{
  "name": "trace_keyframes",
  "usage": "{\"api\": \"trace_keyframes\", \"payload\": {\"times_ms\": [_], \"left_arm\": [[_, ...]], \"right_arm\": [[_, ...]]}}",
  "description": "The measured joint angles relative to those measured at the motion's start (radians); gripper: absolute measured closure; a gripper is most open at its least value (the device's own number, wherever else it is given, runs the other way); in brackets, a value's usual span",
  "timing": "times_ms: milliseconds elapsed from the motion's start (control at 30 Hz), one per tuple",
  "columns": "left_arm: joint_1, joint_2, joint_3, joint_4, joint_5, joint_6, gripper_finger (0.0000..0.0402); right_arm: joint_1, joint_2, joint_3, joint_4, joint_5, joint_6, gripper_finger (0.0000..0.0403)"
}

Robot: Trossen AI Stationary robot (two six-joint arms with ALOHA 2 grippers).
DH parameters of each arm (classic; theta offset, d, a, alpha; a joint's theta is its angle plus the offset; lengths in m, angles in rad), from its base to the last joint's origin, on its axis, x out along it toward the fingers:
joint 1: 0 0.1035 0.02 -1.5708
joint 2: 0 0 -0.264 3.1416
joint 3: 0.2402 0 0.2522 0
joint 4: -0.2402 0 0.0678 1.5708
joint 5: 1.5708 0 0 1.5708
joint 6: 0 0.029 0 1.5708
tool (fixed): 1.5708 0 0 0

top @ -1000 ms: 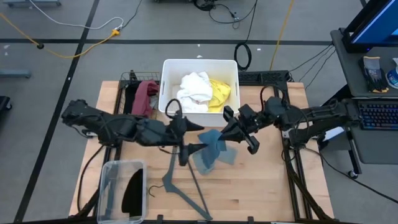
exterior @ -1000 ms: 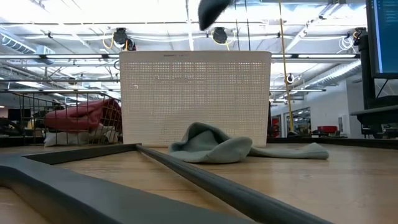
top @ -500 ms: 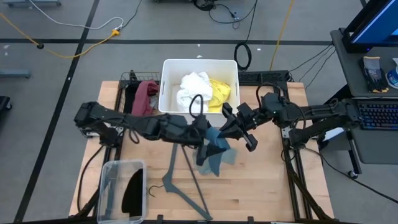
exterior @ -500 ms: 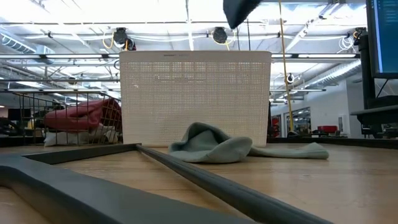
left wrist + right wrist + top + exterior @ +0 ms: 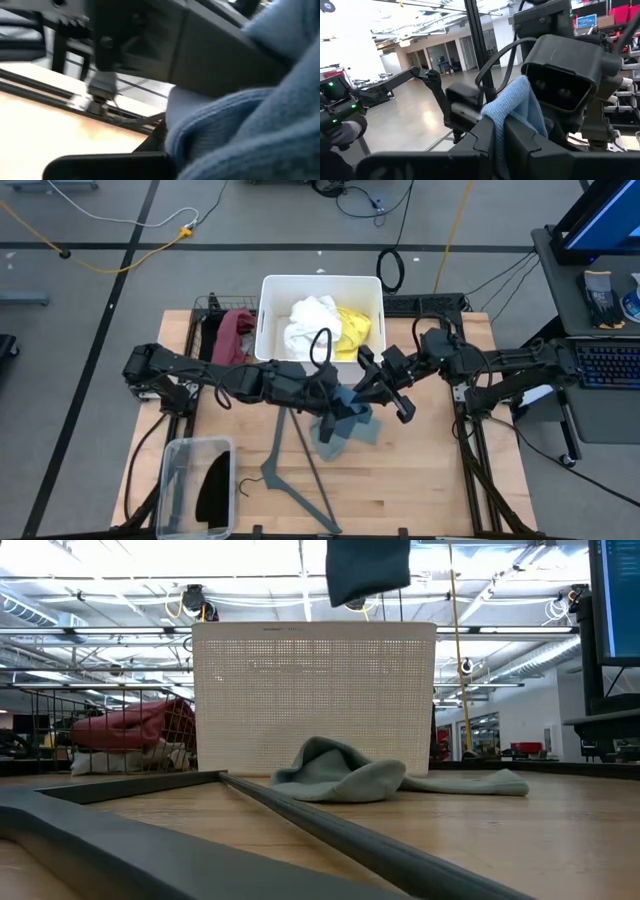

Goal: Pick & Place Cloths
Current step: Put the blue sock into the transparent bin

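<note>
Blue-teal cloth (image 5: 345,420) hangs above the wooden table (image 5: 440,480), pinched at once by the left gripper (image 5: 335,402) and the right gripper (image 5: 367,388), both clamped on it just in front of the white basket (image 5: 268,315) holding the white cloth (image 5: 308,320) and yellow cloth (image 5: 355,328).

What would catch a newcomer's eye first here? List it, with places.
Both grippers meet mid-table over a soft blue-teal fabric cloth: the left gripper and the right gripper are each shut on it. Behind them stands a white perforated plastic basket holding a crumpled white cloth and a yellow cloth.
</note>
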Motion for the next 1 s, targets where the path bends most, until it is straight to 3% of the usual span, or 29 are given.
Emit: {"api": "trace_keyframes", "payload": {"times_ms": [267,567,900,1000], "left_arm": [[-0.008,-0.014,0.000,-0.123,0.164,-0.187,0.0394],[-0.034,-0.078,0.000,-0.316,0.278,-0.548,0.0398],[-0.084,-0.211,0.003,-0.583,0.284,-1.003,0.0398],[-0.117,-0.261,-0.001,-0.742,0.275,-1.118,0.0399]], "right_arm": [[-0.004,-0.012,0.000,-0.128,-0.105,0.000,0.0318],[-0.004,-0.042,0.000,-0.337,-0.106,-0.056,0.0229],[-0.006,-0.058,-0.001,-0.446,-0.104,-0.114,0.0191],[-0.006,-0.058,-0.001,-0.459,-0.104,-0.130,0.0192]]}}
